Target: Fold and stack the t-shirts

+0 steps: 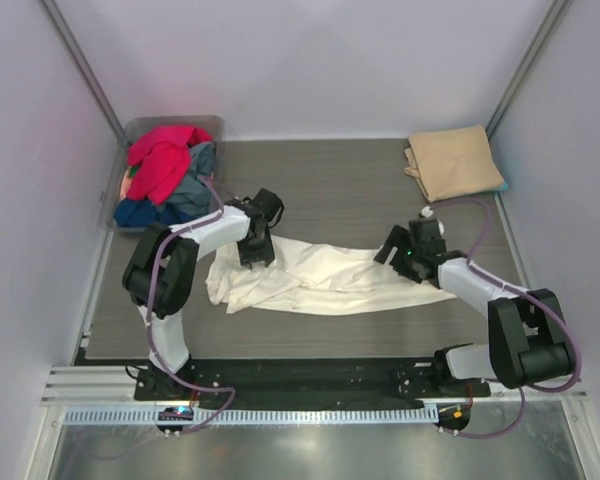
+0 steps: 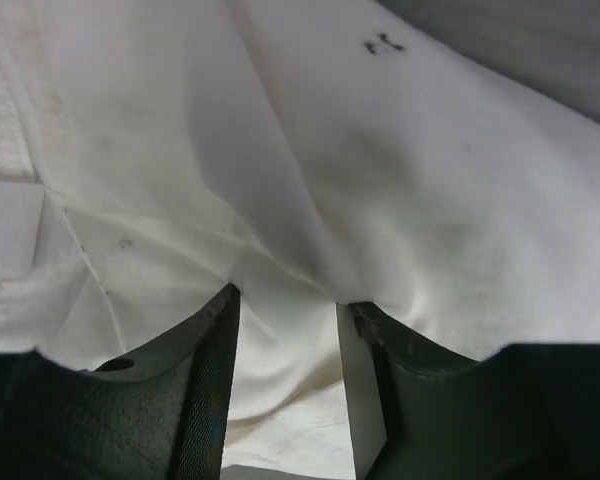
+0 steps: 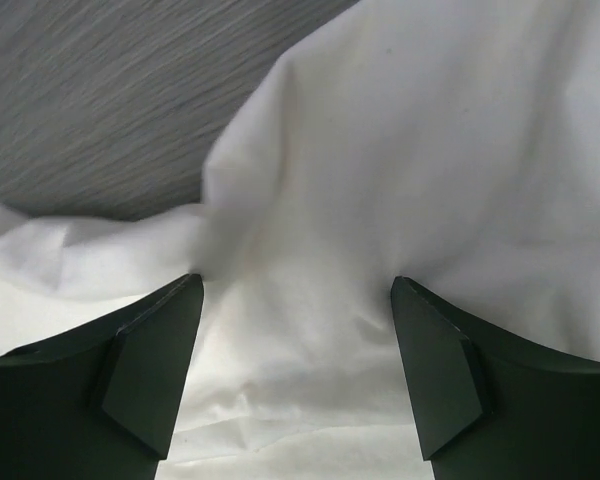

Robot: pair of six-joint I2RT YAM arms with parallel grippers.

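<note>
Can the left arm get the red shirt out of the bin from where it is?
Probably yes. The red shirt lies uncovered on top of the pile in the tub, on that arm's side. But the left fingers are down on the white shirt just now.

The setting is looking like a robotics lab test cell, not a home. Plain white panels are enclosing a grey wood-grain table. Aluminium frame posts are rising at the corners. A left arm and a right arm are sitting bolted to a black mounting rail, with a slotted cable duct and bare sheet metal lying in front.
</note>
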